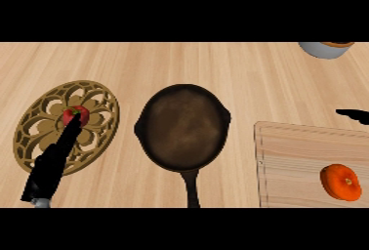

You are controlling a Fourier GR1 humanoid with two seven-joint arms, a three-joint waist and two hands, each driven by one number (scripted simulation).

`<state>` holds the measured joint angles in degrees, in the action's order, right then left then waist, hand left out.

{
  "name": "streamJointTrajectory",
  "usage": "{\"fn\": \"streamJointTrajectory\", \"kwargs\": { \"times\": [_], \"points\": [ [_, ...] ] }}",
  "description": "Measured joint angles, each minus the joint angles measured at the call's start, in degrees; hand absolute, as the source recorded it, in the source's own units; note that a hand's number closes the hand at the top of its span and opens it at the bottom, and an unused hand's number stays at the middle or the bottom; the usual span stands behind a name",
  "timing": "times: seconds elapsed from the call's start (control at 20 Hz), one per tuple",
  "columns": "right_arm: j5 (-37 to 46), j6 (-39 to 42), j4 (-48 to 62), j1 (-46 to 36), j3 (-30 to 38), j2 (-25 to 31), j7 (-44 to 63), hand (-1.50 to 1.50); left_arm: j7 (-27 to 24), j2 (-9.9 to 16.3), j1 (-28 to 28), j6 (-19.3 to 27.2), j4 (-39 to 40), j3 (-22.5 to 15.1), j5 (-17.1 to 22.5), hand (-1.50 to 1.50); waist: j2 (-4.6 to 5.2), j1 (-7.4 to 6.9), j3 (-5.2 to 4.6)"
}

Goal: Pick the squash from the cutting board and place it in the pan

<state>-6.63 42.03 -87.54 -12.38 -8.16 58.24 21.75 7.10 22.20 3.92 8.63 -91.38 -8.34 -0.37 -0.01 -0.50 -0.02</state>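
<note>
Squash [341, 182]: orange, on the cutting board [302, 146] near its lower right; board cut off at right edge.
Pan [184, 128]: dark, centre, handle end cut off below.
Right hand [353, 114]: only dark fingertips show at right edge; finger state cannot be told.
Left hand [54, 163]: fingers straight, tips at a red fruit [75, 115] on the round trivet [66, 127].
Cup [326, 49]: top right, partly cut off.

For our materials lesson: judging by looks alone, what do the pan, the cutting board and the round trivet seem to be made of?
Pan: dark, matte, mottled brown-black surface, likely cast iron. Cutting board: pale wood, with visible grain lines and a groove along its edge. Trivet: brassy-gold openwork with a dull sheen, probably metal, though painted wood can't be ruled out.
</note>
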Motion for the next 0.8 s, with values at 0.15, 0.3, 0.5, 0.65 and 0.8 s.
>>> {"fn": "streamJointTrajectory", "kwargs": {
  "times": [0.15, 0.3, 0.5, 0.65, 0.8],
  "points": [
    [1.04, 2.12, -1.89, -0.71, -1.58, -1.00, 4.35, -1.50, 0.30, -0.70, 0.90, 0.42, -1.02, -0.08, -0.94, 0.00, -0.03, 0.07, -0.01],
    [2.75, 3.64, -3.36, -0.30, -2.25, -2.81, 7.21, -1.50, -0.71, -1.54, 2.07, 0.17, -1.01, 0.12, -1.61, 0.00, -0.03, 0.19, 0.00],
    [5.01, 5.64, -2.92, -1.16, -1.62, -6.13, 9.08, -1.50, -0.08, -2.41, 1.05, -0.85, -0.37, 1.33, -2.24, 0.00, -0.01, 0.27, 0.00],
    [7.17, 5.75, -4.61, 0.47, -1.66, -8.30, 10.60, -1.50, 0.82, -2.62, 1.62, -1.56, -1.69, 1.94, -2.75, 0.00, -0.03, 0.35, 0.01],
    [9.43, 6.39, -4.28, 0.14, -2.55, -9.66, 12.35, -1.50, 1.32, -3.20, 1.70, -1.93, -2.47, 1.85, -3.45, 0.00, -0.01, 0.26, 0.01]
  ]
}}
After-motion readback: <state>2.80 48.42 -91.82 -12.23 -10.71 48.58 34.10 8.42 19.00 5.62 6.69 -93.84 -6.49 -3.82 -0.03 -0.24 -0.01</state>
